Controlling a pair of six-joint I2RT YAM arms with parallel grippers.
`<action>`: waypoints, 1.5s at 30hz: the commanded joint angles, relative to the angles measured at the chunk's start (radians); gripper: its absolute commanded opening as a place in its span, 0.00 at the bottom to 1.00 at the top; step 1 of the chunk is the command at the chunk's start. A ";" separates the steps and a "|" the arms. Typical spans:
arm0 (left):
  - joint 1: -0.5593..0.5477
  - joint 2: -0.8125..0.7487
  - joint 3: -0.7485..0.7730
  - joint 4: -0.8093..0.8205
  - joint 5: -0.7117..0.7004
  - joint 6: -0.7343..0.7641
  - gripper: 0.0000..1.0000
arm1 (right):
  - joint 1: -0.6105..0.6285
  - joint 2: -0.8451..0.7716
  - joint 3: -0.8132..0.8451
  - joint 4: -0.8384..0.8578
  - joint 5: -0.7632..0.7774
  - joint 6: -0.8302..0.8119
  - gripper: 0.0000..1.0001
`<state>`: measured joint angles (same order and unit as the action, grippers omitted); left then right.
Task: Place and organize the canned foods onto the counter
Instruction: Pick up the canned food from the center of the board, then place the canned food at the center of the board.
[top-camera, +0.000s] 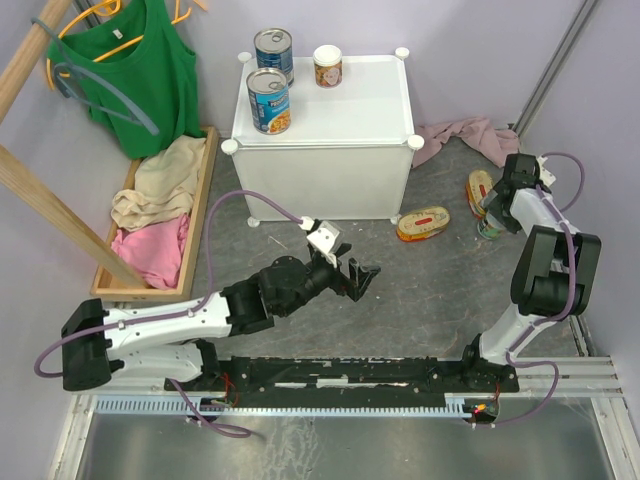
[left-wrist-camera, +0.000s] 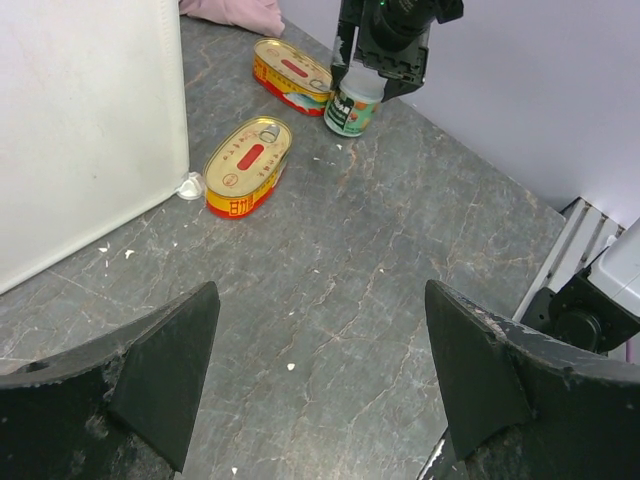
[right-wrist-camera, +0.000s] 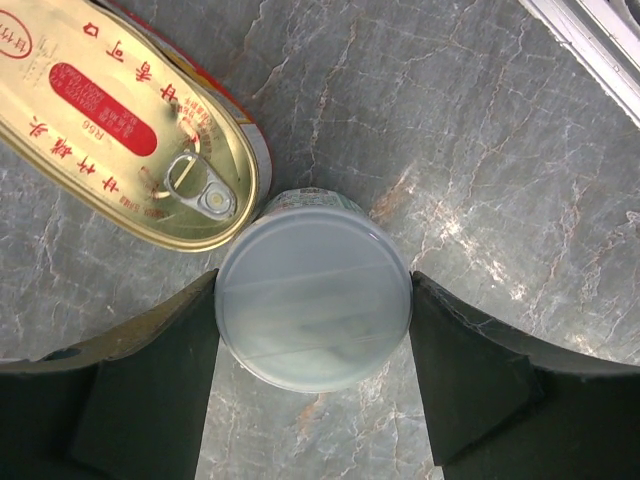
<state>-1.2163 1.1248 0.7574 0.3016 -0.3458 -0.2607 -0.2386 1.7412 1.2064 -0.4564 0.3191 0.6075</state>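
Standing on the surface (right-wrist-camera: 480, 150) just beside an oval gold tin (right-wrist-camera: 110, 130), a small white-topped can (right-wrist-camera: 313, 290) is clasped by the right jaws; the left jaws are spread wide, released.

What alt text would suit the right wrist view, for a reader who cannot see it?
Seen from above, the right gripper grips a small white-topped can standing on a grey stone-patterned table, one dark finger against each side. A flat oval gold tin with a red label lies beside it, upper left.
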 joint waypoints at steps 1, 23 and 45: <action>-0.012 -0.043 0.034 -0.015 -0.044 -0.023 0.89 | 0.003 -0.106 -0.014 0.050 -0.023 0.024 0.02; -0.014 -0.201 0.047 -0.190 -0.254 -0.036 0.89 | 0.418 -0.438 -0.193 0.028 0.052 -0.001 0.01; -0.015 -0.358 0.001 -0.326 -0.404 -0.078 0.89 | 1.129 -0.016 0.112 0.055 0.276 0.039 0.01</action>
<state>-1.2263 0.8139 0.7616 -0.0143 -0.6930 -0.2829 0.8379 1.6783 1.1908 -0.4641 0.5186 0.6357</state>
